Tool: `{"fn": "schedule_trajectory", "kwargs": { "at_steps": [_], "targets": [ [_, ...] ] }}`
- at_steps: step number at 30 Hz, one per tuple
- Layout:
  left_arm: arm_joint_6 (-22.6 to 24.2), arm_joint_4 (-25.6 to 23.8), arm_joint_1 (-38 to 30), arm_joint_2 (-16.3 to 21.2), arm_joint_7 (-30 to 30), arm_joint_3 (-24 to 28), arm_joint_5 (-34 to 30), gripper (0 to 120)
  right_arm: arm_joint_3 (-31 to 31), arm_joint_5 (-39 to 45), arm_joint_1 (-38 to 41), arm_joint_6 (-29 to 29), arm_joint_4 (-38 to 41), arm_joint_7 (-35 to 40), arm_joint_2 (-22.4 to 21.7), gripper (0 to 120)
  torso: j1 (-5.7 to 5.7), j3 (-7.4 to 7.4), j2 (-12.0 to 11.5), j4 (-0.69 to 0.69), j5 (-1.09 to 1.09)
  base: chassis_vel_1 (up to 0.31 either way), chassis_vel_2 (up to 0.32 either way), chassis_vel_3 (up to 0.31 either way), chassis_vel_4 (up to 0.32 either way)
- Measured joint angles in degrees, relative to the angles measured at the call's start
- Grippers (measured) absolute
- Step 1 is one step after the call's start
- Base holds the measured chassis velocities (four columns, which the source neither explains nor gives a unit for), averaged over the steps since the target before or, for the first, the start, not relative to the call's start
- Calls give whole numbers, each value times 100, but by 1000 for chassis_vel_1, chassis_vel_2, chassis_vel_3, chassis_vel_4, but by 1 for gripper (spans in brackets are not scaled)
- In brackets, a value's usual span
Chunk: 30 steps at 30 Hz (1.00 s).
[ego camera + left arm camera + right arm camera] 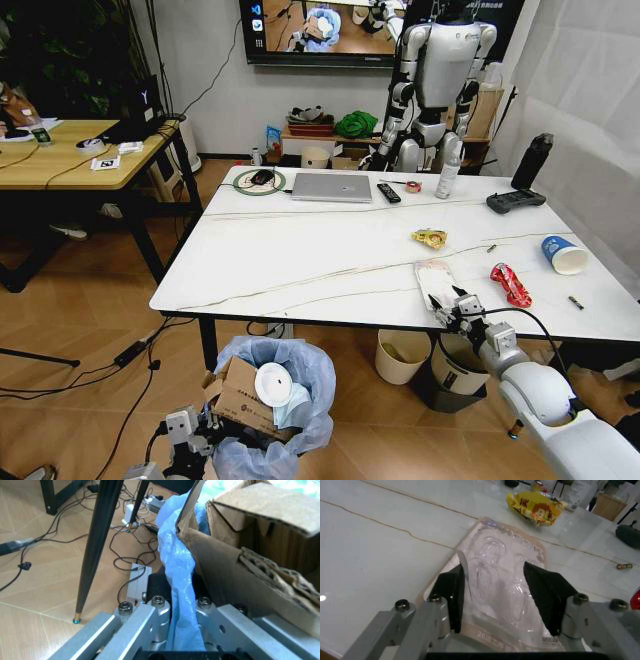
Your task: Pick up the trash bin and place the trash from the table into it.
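The table (300, 260) carries a silver laptop (332, 187), a black remote (389, 193), a roll of tape (413, 186), a black bottle (531, 161) and a dark game controller (515, 201) along its far side. Litter lies toward the right: a yellow wrapper (430, 238), a crushed red can (511, 284), a blue-white paper cup (565, 255) and a clear flat plastic pack (435, 280) at the near edge. A cream bin (403, 355) and a grey bin (452, 368) stand under the table.

The right gripper (500, 600) sits at that edge with its jaws spread, one black finger (452, 596) either side of the pack. Print runs along the pack's near end, too blurred to read.

The trash bin (275, 400) hangs low in front of the table, with torn cardboard (232, 395) and a white lid (273, 384) inside. The left gripper (182, 630) is pressed together on its blue bag at the rim. Cables (125, 540) trail across the floor around a table leg (97, 547).
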Motion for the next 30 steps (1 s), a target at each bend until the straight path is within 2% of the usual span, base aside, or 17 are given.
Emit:
{"fn": "schedule_trajectory", "kwargs": {
  "at_steps": [2, 4, 8, 12, 23, 30],
  "targets": [
    [3, -7, 4, 10, -1, -7, 0, 0, -18, -5, -35, 0, -3, -13, 10, 31, 0, 0, 0, 0, 0, 0, 0, 0, 0],
    [5, -10, 4, 15, -2, -12, -1, 0, -26, -10, -52, 0, -4, -17, 20, 27, 0, 0, 0, 0, 0, 0, 0, 0, 0],
    [13, -36, 2, 43, -5, -38, -24, 0, -45, -28, -106, -1, 10, -25, 43, 9, 0, 0, 0, 0, 0, 0, 0, 0, 0],
    [14, -36, -4, 59, -9, -36, -30, 0, -25, -3, -99, -3, 11, -26, 28, 0, 0, 0, 0, 0, 0, 0, 0, 0, 0],
    [43, -54, -12, 149, -16, 40, -50, 0, 213, 55, -206, 55, 206, -34, 139, 0, 0, 0, 0, 0, 0, 0, 0, 0, 0],
    [57, -36, -16, 263, -17, 190, -95, 0, 485, 636, -442, 701, 485, -101, 183, 0, 0, 0, 0, 0, 0, 0, 0, 0, 0]
  ]
}}
